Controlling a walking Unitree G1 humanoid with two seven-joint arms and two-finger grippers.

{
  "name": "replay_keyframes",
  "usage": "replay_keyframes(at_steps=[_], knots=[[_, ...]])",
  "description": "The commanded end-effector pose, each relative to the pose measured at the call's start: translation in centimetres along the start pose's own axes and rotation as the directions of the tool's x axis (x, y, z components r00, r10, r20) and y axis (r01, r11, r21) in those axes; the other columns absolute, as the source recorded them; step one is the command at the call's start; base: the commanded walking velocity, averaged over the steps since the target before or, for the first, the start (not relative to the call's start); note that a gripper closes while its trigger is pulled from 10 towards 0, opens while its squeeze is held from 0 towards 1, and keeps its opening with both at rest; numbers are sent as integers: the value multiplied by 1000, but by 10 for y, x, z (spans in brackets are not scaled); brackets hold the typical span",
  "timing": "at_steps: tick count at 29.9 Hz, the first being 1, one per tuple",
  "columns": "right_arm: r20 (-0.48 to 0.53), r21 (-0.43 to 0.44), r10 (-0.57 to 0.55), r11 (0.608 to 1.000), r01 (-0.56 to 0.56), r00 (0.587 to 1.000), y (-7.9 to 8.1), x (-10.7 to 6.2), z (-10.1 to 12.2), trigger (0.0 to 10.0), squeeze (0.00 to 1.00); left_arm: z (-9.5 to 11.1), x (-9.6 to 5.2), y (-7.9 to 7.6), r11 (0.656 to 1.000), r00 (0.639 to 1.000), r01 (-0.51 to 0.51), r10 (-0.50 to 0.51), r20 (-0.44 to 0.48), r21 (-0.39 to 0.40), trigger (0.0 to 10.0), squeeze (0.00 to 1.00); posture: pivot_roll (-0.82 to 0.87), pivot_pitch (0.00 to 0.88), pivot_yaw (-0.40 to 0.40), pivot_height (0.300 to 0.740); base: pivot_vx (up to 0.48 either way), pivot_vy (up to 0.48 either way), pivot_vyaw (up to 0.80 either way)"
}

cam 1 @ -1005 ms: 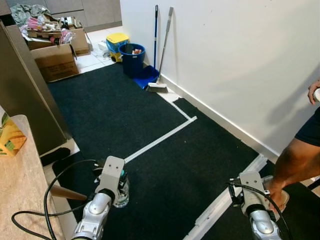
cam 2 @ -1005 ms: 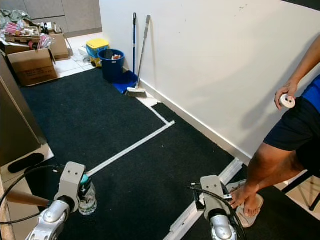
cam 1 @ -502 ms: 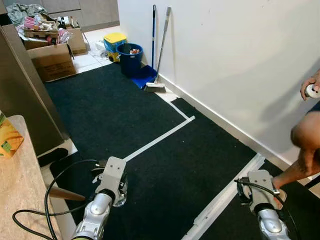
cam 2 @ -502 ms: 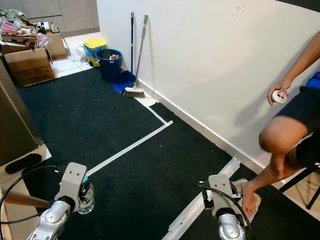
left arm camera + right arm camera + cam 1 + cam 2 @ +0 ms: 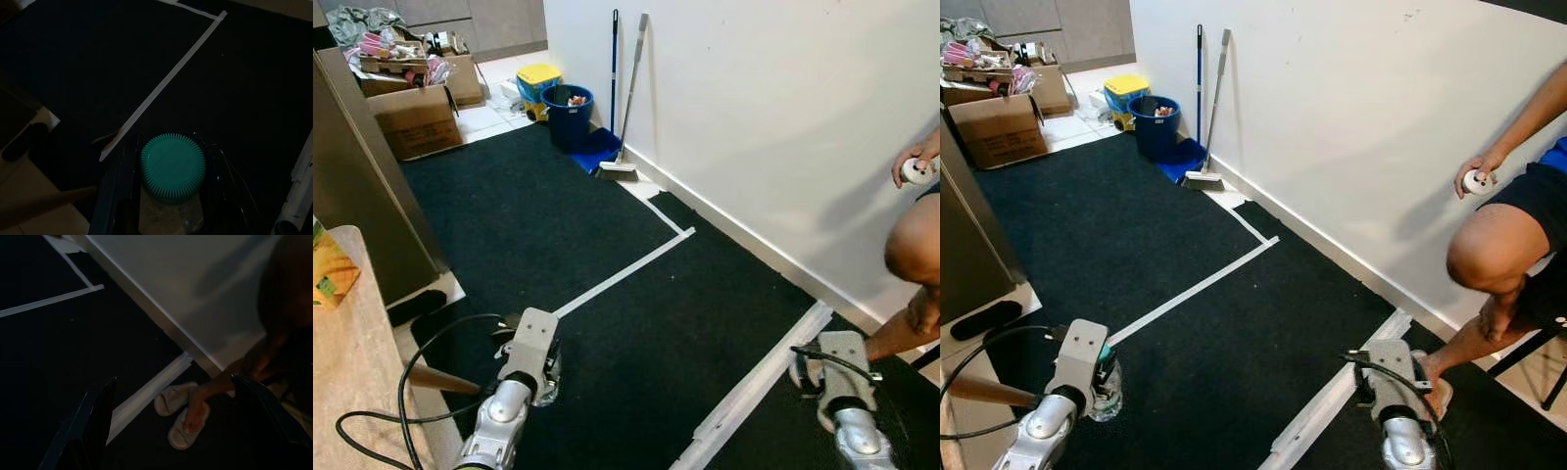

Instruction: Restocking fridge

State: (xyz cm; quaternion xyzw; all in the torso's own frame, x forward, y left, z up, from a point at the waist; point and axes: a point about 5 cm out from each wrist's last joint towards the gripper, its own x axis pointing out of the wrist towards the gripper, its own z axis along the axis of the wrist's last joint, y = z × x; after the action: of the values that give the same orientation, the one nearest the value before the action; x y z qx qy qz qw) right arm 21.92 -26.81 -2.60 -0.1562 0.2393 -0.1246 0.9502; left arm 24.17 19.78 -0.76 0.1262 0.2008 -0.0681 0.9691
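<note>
A clear jar with a ribbed teal lid (image 5: pixel 173 166) was held low over the black carpet (image 5: pixel 607 215), pinched between the 2 black fingers (image 5: pixel 117 196) of the left end effector (image 5: pixel 168 188), beside a white tape line (image 5: pixel 626 272) and near the edge of a beige table (image 5: pixel 352 362) on which a yellow carton (image 5: pixel 331 269) was seen. The right end effector (image 5: pixel 181 431) was carried empty with its 2 fingers spread wide, above a pair of pale slippers (image 5: pixel 178 413) by the white wall (image 5: pixel 783 117). A person's bent leg (image 5: pixel 1494 259) and a hand (image 5: pixel 1479 176) gripping a small white object were seen at the robot's right, and a blue bucket (image 5: pixel 570 113), a broom (image 5: pixel 626 98) and cardboard boxes (image 5: pixel 416 117) were seen at the far end of the carpet.
</note>
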Motion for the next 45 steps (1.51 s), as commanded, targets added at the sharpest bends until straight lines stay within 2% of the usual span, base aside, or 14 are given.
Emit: replay_keyframes(at_steps=[1,3,6,9,14,17,21,41,45], knots=[[-28,12,-16,1000,16,999,-5,-4,-9,10000,0,-3,0,-5,1000,1000,18,-18,-16,-22,10000,0,1,0,-79,740,0,0,0],[-46,8,-12,1000,12,999,-5,-6,-13,10000,0,-9,-1,-4,997,999,-1,-3,-52,-79,10000,0,13,0,-77,740,0,0,0],[-60,44,-30,999,33,998,-7,-6,-14,10000,0,-13,-2,-1,995,997,-27,20,-72,-99,10000,0,16,0,-78,740,0,0,0],[-55,77,-60,995,64,997,-14,-3,-11,10000,0,-22,-8,7,995,995,-55,48,-92,-78,10000,0,26,0,-88,740,0,0,0],[-53,93,-90,991,95,995,-21,-1,-8,10000,0,-19,-7,11,994,995,-71,64,-79,-82,10000,0,19,0,-90,740,0,0,0],[-52,92,-114,989,119,992,-29,0,-6,10000,0,-13,-3,9,997,997,-57,54,-57,-50,10000,0,10,0,-99,740,0,0,0],[-37,99,-125,987,129,991,-34,2,-2,10000,0,-6,2,3,998,999,-39,37,-37,-58,10000,0,5,0,-93,740,0,0,0],[-45,102,-102,989,107,994,-23,1,-5,10000,0,-8,1,0,999,999,-29,27,-41,-42,10000,0,13,0,-88,740,0,0,0],[-44,104,-100,989,104,994,-21,1,-4,10000,0,-8,1,1,999,999,-29,27,-40,-41,10000,0,15,0,-86,740,0,-267,0]])
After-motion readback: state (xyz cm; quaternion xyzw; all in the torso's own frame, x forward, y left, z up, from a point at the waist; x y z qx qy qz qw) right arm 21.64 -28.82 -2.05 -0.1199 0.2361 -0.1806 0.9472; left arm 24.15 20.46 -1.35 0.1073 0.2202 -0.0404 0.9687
